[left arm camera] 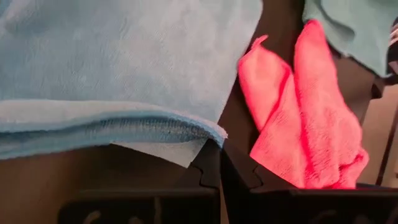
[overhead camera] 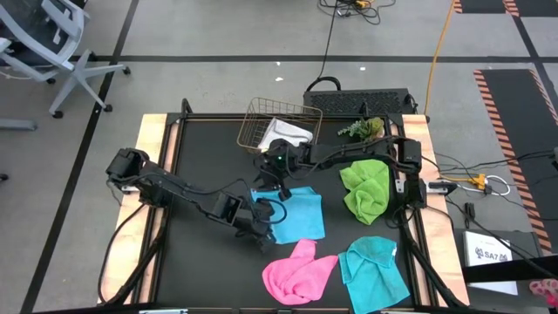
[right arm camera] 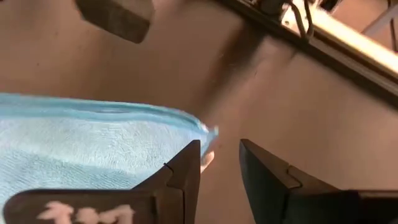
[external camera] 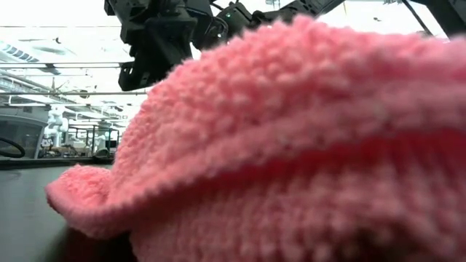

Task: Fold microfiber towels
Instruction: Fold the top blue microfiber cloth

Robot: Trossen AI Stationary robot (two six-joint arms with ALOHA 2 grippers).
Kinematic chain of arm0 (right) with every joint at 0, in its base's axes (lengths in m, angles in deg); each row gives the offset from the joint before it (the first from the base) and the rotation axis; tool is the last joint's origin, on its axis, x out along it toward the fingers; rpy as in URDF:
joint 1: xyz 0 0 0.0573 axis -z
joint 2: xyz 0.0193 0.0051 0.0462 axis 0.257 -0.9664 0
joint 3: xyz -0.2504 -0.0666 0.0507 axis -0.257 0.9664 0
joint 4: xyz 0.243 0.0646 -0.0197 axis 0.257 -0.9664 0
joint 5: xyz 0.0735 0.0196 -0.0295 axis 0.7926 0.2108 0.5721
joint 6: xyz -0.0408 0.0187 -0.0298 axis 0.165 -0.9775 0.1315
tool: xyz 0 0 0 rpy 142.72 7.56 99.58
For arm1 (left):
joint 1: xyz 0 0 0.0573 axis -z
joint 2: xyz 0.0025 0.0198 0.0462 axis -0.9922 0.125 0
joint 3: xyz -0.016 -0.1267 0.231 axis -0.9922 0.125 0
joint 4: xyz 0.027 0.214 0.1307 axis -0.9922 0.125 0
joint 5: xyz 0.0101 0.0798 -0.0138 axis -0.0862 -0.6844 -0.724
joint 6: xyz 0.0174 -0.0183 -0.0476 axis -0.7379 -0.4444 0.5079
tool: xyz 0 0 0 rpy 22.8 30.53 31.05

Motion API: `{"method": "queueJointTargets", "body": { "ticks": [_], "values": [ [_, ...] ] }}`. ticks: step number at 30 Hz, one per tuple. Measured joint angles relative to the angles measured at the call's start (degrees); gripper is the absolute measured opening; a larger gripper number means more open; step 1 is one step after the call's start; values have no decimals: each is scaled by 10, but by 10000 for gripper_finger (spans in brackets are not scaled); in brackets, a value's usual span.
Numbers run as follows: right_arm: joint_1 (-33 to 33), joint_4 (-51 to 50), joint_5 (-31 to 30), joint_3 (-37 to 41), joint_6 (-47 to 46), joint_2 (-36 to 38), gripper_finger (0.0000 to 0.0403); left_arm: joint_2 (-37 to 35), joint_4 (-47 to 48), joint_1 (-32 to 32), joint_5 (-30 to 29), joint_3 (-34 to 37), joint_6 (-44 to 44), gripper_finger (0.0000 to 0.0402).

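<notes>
Looking straight down, the high view shows a black table with a cyan towel spread at its middle. The left gripper sits at that towel's left edge, the right gripper just behind its rear left corner. A pink towel and a second cyan towel lie crumpled near the front edge, a lime green towel by the right edge, a white-grey towel in the copper wire basket at the rear. A white box right of the table reads "SA7".

At table height, pink cloth fills the low view.

From the left wrist, clenched fingers pinch the cyan hem.

From the right wrist, parted fingers hang at the towel's corner, holding nothing.
</notes>
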Motion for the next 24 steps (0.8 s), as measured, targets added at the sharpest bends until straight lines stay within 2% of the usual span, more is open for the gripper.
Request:
{"method": "queueJointTargets", "body": {
  "ticks": [4, 12, 19, 24],
  "values": [
    [8, -35, -3, 0, -36, 12, 105, 0, -11, -9, -2, 0, -14, 0],
    [19, -134, -14, 0, -35, 44, 105, 5, -58, -44, 1, 0, -96, 0],
    [20, -186, -20, 0, -49, 55, 105, 62, -133, -58, 72, 0, -112, 0],
    [19, -215, -49, 0, -84, 55, 105, 58, -149, -53, 49, 0, -107, 0]
  ]
}}
